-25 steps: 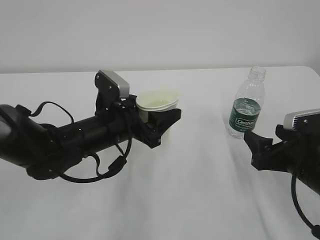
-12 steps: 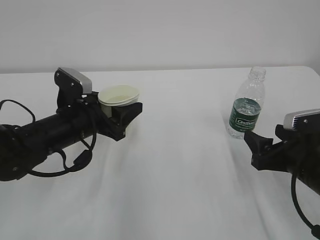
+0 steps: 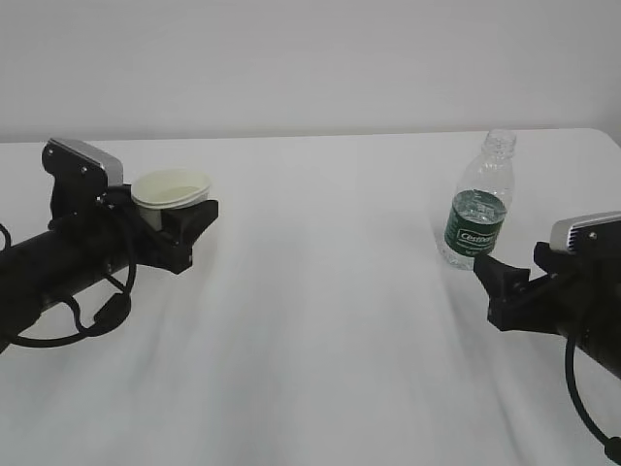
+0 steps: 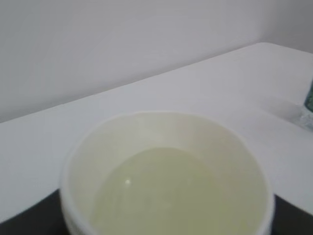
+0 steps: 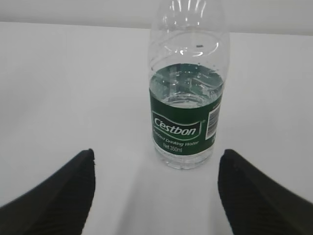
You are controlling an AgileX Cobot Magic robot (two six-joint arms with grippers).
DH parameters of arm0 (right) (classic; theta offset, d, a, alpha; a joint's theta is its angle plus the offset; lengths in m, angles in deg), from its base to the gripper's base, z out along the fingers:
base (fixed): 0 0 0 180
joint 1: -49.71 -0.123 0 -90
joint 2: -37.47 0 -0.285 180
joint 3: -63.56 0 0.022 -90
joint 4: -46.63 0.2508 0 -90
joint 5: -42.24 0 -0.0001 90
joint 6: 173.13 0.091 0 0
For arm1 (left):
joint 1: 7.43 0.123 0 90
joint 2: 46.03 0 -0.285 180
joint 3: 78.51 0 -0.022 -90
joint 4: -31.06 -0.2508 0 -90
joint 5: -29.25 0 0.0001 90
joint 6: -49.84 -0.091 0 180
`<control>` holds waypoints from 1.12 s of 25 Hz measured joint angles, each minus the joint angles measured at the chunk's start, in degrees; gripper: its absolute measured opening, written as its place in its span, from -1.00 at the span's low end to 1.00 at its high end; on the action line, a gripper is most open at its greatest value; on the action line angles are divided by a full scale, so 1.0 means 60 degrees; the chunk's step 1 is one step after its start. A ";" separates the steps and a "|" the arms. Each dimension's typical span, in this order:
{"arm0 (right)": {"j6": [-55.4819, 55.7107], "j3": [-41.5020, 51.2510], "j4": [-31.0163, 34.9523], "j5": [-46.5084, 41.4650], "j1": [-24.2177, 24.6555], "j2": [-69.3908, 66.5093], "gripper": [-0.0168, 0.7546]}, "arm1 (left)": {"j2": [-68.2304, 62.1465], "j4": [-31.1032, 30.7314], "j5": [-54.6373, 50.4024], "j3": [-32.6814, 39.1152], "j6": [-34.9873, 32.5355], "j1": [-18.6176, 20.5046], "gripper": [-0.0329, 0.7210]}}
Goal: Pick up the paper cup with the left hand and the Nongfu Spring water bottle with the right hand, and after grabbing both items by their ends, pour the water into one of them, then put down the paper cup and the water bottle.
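My left gripper point(image 3: 182, 225) is shut on the paper cup point(image 3: 171, 188) at the left of the table. The cup stays upright and the black fingers point(image 3: 197, 219) hide its lower half. The left wrist view looks down into the cup point(image 4: 146, 128), where water point(image 4: 171, 196) lies pale and still. At the right, the Cestbon water bottle point(image 3: 476, 209) stands upright and capless, with a dark green label. My right gripper point(image 3: 497, 275) sits open just in front of it. From the right wrist, the bottle point(image 5: 188, 112) stands just ahead of the spread fingers point(image 5: 54, 196), untouched, with water low inside.
The white table point(image 3: 330, 320) runs back to a plain grey wall. Its far right corner point(image 3: 606, 136) lies just behind the bottle. A broad stretch of bare tabletop separates the two arms.
My left arm has carried the cup well to the left, from near the table's middle to the left side, keeping it upright. The right arm and the bottle have not moved.
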 joint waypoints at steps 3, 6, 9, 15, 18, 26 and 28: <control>0.0000 0.0000 -0.0017 0.0000 0.0000 0.0000 0.58 | 0.0000 0.0412 0.0000 0.0131 -0.0106 0.0004 0.33; 0.0000 0.0000 -0.0017 0.0000 0.0000 0.0000 0.58 | 0.0000 0.0788 0.0000 0.0131 -0.0125 0.0004 0.33; 0.0000 0.0000 -0.0017 0.0000 0.0000 0.0000 0.58 | 0.0000 0.1389 0.0000 0.0131 -0.0140 0.0004 0.33; 0.0000 0.0000 -0.0081 0.0000 0.0000 0.0000 0.58 | 0.0000 0.2594 0.0000 0.0131 -0.0266 0.0004 0.33; 0.0000 0.0000 -0.0134 0.0000 0.0000 0.0000 0.58 | 0.0000 0.2776 0.0000 0.0131 -0.0450 0.0004 0.33; 0.0000 0.0000 -0.0171 0.0000 0.0000 0.0000 0.58 | -0.0588 0.2870 0.0077 -0.0144 -0.0574 0.0004 0.31; 0.0004 0.0000 -0.0171 0.0000 0.0000 0.0000 0.58 | -0.0761 0.2870 0.0077 -0.0289 -0.0574 0.0004 0.29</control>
